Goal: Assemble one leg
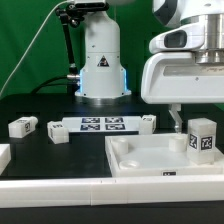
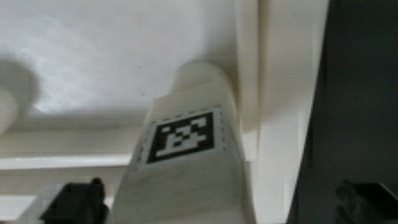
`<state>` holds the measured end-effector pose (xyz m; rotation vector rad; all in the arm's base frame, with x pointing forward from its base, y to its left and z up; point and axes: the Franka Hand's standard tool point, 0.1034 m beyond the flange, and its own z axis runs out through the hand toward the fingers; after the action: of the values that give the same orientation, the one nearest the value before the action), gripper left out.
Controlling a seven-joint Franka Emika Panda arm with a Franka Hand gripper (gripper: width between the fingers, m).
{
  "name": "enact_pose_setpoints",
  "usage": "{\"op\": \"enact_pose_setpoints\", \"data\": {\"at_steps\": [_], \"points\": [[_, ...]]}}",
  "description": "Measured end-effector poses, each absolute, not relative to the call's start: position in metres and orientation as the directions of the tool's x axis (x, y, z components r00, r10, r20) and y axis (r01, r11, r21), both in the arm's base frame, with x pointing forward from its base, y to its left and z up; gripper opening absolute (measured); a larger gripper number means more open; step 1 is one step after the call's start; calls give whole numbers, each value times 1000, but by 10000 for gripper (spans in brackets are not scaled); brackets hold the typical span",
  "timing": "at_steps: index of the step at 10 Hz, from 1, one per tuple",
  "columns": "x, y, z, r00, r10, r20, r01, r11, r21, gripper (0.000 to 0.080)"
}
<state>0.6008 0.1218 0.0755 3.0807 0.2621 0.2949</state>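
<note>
The leg (image 1: pixel 203 137), a small white upright block with a square tag, stands at the right corner of the large white panel (image 1: pixel 140 158). My gripper (image 1: pixel 192 122) hangs just above and around it, with one finger showing at the leg's left. In the wrist view the leg (image 2: pixel 183 140) rises between my two dark fingertips (image 2: pixel 75 203), with a gap on each side. The gripper (image 2: pixel 217 206) is open and holds nothing. The panel's floor (image 2: pixel 107 80) and raised rim (image 2: pixel 267 80) lie behind the leg.
The marker board (image 1: pixel 103 125) lies in front of the robot base (image 1: pixel 100 60). Three more small white blocks stand nearby: one at the board's right end (image 1: pixel 148 122), one at its left end (image 1: pixel 57 133) and one farther left (image 1: pixel 22 126). A white part shows at the left edge (image 1: pixel 3 155).
</note>
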Motion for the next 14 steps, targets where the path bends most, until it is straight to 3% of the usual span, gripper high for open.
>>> {"op": "enact_pose_setpoints", "data": {"at_steps": [2,3,4,5,6,10,12,14], "points": [[602,118,76,955,240,176,231,-971,66,649],[602,118,76,956,236,176,228,-971,65,550],[602,118,76,958,226,176,218,-974,63,355],[602,118,76,963,201,178,193,-979,59,355],[602,118,76,966,189,179,181,-982,56,291],[600,120,74,927,-332,174,-328,-943,-53,291],[599,118,73,823,-547,152,-539,-837,-92,291],[598,117,73,625,-773,112,-763,-635,-124,291]]}}
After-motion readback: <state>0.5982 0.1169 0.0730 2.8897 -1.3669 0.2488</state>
